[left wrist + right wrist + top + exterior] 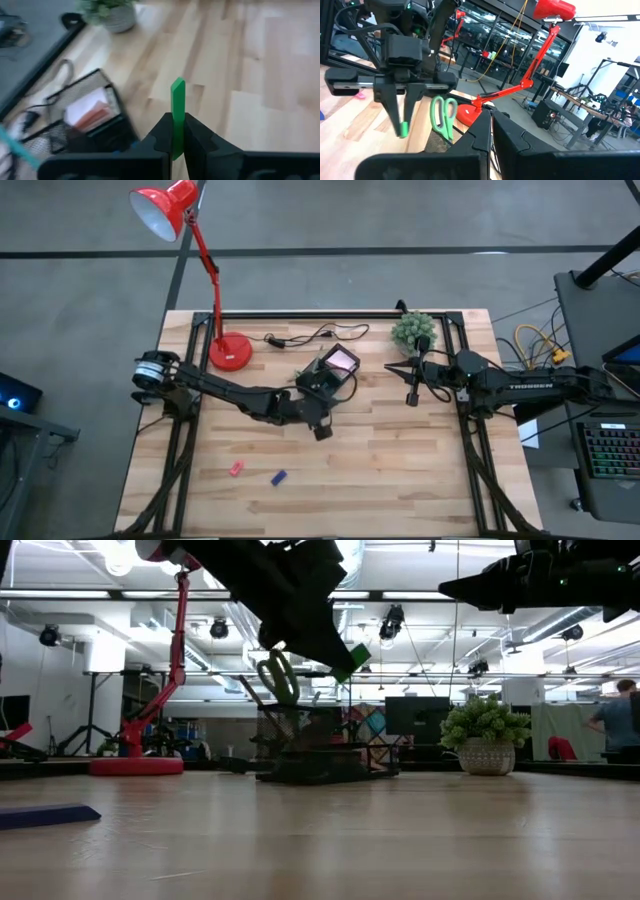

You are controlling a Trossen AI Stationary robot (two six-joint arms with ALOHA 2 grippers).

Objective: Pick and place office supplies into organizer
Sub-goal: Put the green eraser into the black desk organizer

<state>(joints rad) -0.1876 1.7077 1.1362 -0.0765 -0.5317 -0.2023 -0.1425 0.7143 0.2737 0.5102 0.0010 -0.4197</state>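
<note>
Wooden plank surface [400,470]: left pincer [178,145] pinches a flat green piece [177,117] aloft beside the black mesh organizer [335,372]; right pincer [411,396] hangs pressed together near the potted plant [414,330].

A flat green piece [177,117] stands upright, pinched above the black mesh organizer [87,120].

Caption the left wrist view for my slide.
Left gripper pinching a flat green piece above the black mesh organizer.

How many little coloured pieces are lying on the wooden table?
2: a small red piece and a small blue piece, side by side near the table's front-left. Others may be hidden.
</note>
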